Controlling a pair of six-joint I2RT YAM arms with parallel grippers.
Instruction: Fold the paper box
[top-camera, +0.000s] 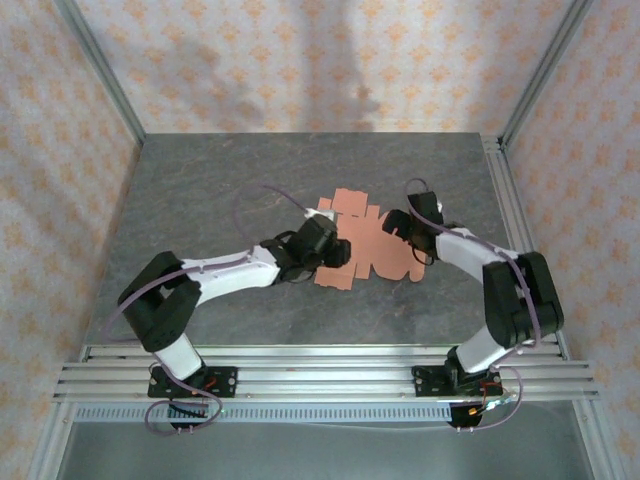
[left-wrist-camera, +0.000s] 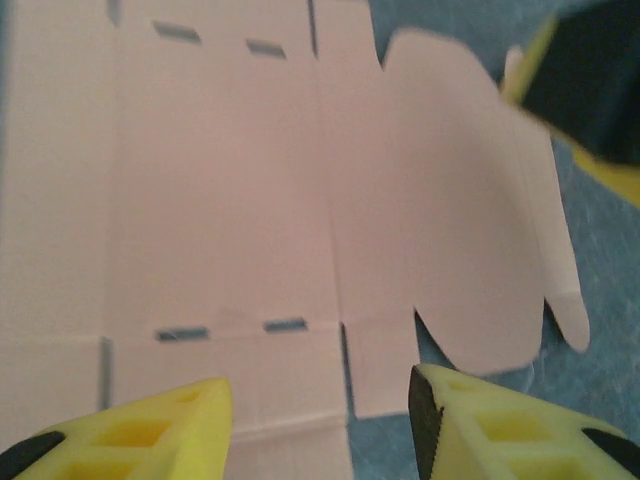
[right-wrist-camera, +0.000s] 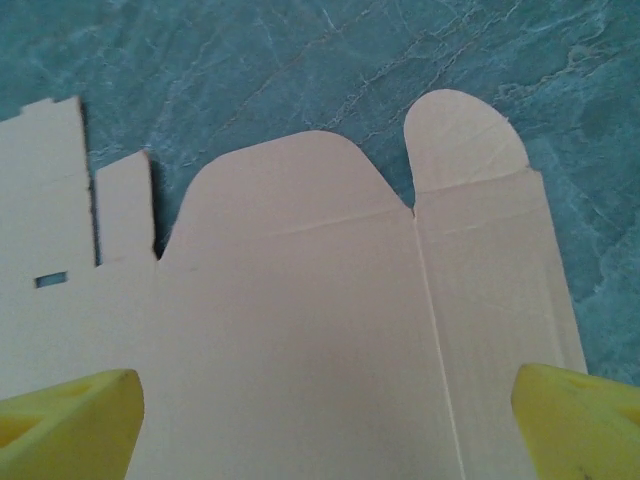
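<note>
From above, the box (top-camera: 368, 240) lies as a flat, unfolded die-cut sheet near the middle of the table (top-camera: 200, 180), with both arms reaching in from either side. The left gripper (top-camera: 338, 250) is over the sheet's left part and the right gripper (top-camera: 412, 230) is at its right edge; from this height I cannot tell how wide either one stands. In the left wrist view, the left gripper (left-wrist-camera: 318, 400) hangs low over the box (left-wrist-camera: 220, 190), its yellow fingers (left-wrist-camera: 170, 425) roughly half apart and straddling a small tab at the near edge. Nothing is visibly pinched between them, and the card's slots, creases and rounded flap all lie flush on the table. In the right wrist view, the right gripper (right-wrist-camera: 330, 420) has its fingers (right-wrist-camera: 75, 420) spread wide to either side of the frame, with the box (right-wrist-camera: 300, 330) spread flat below them, two rounded flaps pointing away over the bare table (right-wrist-camera: 300, 70); it holds nothing. By my reading, no panel is raised and no tab is tucked, so the folding has barely begun: every crease has yet to be bent, the walls stood up and the flaps closed.
</note>
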